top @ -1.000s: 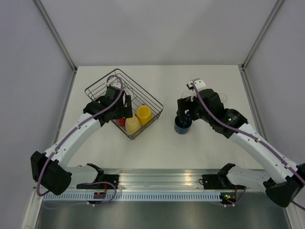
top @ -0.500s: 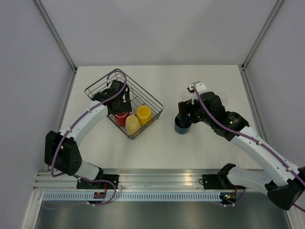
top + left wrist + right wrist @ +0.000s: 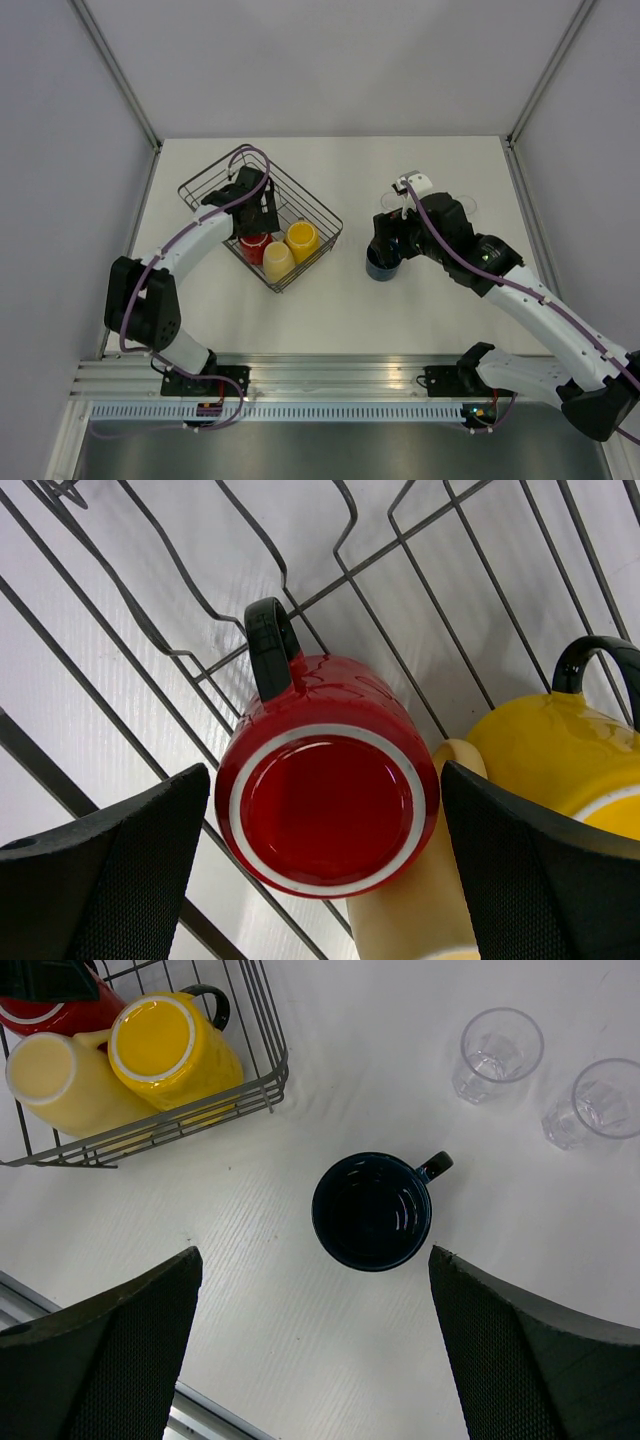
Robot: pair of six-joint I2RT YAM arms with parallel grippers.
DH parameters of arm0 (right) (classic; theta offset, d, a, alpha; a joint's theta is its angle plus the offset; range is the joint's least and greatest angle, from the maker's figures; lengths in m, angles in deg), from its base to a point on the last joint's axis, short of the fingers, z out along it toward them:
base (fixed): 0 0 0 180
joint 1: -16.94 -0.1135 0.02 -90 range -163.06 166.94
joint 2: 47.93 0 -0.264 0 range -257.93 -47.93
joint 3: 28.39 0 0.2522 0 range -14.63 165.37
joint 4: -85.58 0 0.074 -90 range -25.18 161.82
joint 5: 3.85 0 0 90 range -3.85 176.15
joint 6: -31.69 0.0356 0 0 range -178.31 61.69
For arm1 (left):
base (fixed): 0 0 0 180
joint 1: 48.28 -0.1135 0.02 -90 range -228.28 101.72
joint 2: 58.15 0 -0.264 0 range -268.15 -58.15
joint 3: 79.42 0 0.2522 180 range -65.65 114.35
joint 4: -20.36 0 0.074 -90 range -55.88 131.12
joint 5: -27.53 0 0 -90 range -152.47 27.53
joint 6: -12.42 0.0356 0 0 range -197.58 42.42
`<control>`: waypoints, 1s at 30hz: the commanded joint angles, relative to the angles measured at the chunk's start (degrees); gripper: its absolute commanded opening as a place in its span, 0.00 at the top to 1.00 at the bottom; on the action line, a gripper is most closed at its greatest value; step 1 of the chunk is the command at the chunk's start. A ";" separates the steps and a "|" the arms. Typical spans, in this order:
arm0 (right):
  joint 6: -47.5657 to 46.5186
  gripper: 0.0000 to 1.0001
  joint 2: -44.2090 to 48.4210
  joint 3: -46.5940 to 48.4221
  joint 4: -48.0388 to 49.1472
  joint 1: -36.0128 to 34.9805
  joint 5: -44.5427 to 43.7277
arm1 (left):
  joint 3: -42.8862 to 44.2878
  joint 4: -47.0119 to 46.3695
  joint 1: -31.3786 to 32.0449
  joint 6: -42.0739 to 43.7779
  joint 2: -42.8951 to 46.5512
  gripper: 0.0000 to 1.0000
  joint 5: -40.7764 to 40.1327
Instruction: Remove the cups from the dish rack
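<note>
Left side, inside the dish rack (image 3: 310, 197): I am holding my left claw (image 3: 322, 772) spread wide over the red mug (image 3: 330, 810), one finger (image 3: 110, 870) showing on each side of it. Nothing is pinched. I cannot tell whether the pads are touching the mug or hanging above it.

The red mug is sitting among the wires with its round, white-ringed face turned toward my camera and its dark handle pointing away. The cream mug (image 3: 420, 920) is pressing against it on the right, and the orange-yellow mug (image 3: 560, 750) is sitting just beyond that one (three mugs huddled in the rack's near corner, going by the top view).

Right side, out on the white table (image 3: 250, 1260): I am hovering my right claw (image 3: 315, 1255) with its fingers spread, gripping nothing. The dark blue mug (image 3: 372, 1210) is standing upright below, mouth up, handle toward the far right, well apart from the rack. Two clear tumblers (image 3: 500, 1052) are standing upright farther right, near each other but not touching.
</note>
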 commanded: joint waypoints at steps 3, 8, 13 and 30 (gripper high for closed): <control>-0.72 0.02 0.94 -0.69 2.30 -0.17 0.44 | -1.10 -3.32 -1.08 -0.51 -1.73 0.00 0.66; -0.81 0.02 0.51 -1.39 3.18 -0.26 0.97 | -1.27 -4.02 -1.26 -0.25 -3.40 0.00 1.02; -0.89 0.02 0.15 -1.48 3.54 -0.26 0.97 | -1.45 -4.02 -1.17 -0.07 -5.25 0.00 0.84; -0.98 0.02 0.33 -1.31 3.80 -0.17 0.79 | -0.48 -3.58 -1.26 0.63 -0.16 0.92 3.48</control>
